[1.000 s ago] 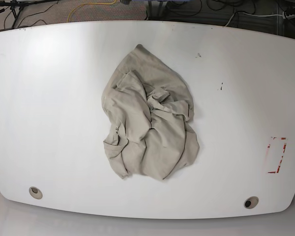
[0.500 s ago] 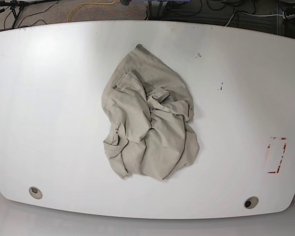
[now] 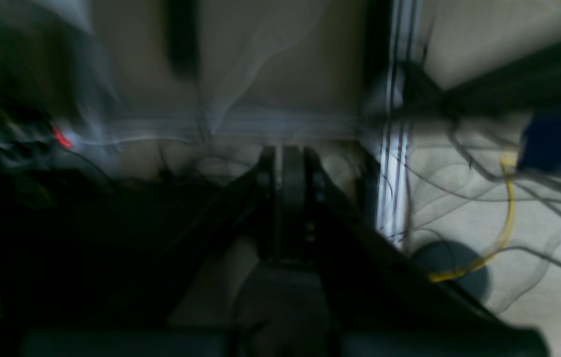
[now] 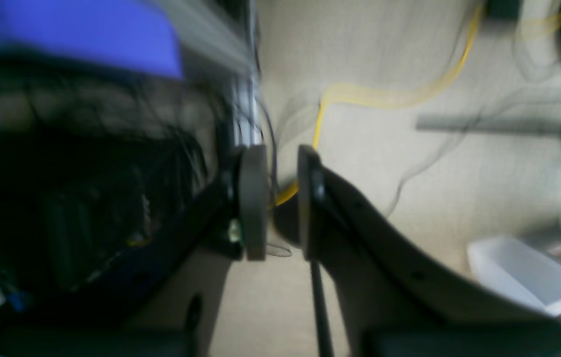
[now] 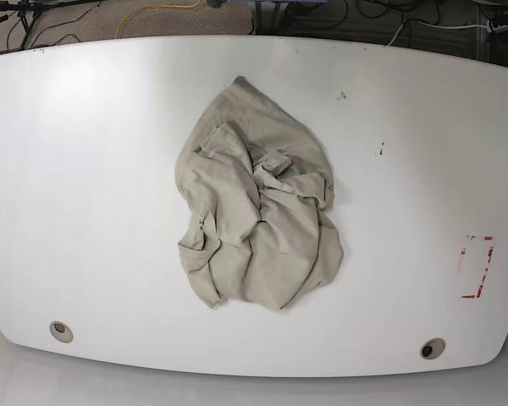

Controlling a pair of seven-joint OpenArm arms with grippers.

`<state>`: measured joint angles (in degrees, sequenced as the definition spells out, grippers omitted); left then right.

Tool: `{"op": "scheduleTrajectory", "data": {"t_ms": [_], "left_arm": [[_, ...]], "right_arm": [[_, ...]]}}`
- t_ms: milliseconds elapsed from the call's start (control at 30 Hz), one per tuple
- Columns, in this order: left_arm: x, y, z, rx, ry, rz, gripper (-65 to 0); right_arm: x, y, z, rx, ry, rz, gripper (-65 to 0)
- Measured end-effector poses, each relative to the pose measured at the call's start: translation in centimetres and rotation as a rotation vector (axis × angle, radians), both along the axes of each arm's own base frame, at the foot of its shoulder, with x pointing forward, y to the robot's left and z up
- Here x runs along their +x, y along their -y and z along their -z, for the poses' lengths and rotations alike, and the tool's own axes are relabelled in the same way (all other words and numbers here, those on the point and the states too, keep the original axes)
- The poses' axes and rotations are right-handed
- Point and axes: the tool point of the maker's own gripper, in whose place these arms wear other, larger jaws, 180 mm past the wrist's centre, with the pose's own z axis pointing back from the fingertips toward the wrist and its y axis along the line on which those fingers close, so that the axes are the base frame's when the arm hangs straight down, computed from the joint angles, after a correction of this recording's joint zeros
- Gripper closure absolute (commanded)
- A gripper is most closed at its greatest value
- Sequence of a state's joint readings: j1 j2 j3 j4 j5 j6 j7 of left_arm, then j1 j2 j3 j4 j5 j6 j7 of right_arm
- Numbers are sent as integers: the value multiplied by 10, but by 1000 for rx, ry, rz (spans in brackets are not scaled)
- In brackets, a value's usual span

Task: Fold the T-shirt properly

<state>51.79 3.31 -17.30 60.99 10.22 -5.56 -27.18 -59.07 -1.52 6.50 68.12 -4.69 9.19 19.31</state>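
Note:
The T-shirt (image 5: 254, 211) is a beige, crumpled heap in the middle of the white table (image 5: 85, 169), with its folds bunched and no sleeve laid flat. Neither arm shows in the base view. In the blurred left wrist view, my left gripper (image 3: 291, 198) is shut with its fingers pressed together and nothing in them, over floor and cables. The right wrist view shows my right gripper (image 4: 276, 198) with a narrow gap between its fingers (image 4: 253, 198), empty, also above the floor. Both are away from the shirt.
A red-marked rectangle (image 5: 477, 266) sits near the table's right edge. Two round holes (image 5: 61, 331) (image 5: 432, 348) lie by the front edge. On the floor are a yellow cable (image 4: 384, 96), a white bin (image 4: 523, 277) and dark cables (image 3: 483, 178).

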Motion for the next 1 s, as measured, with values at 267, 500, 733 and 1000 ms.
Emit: {"op": "scheduleTrajectory", "data": {"t_ms": [267,500,733,1000], "left_arm": [[-1,-10,-33,38,33,10,0],[7,-8,-53,43,75,34,0],[23,-12,-85,74,145,64,0],[44,-12,-97,87,188,72,-2]], "right_arm": [[13,3,-23,-10,54,0,-95],[18,10,-38,-25,79,-9,-94],[33,9,-60,-27,137,-19,-93],[46,5,-74,-20,178,-16,-93]]}}
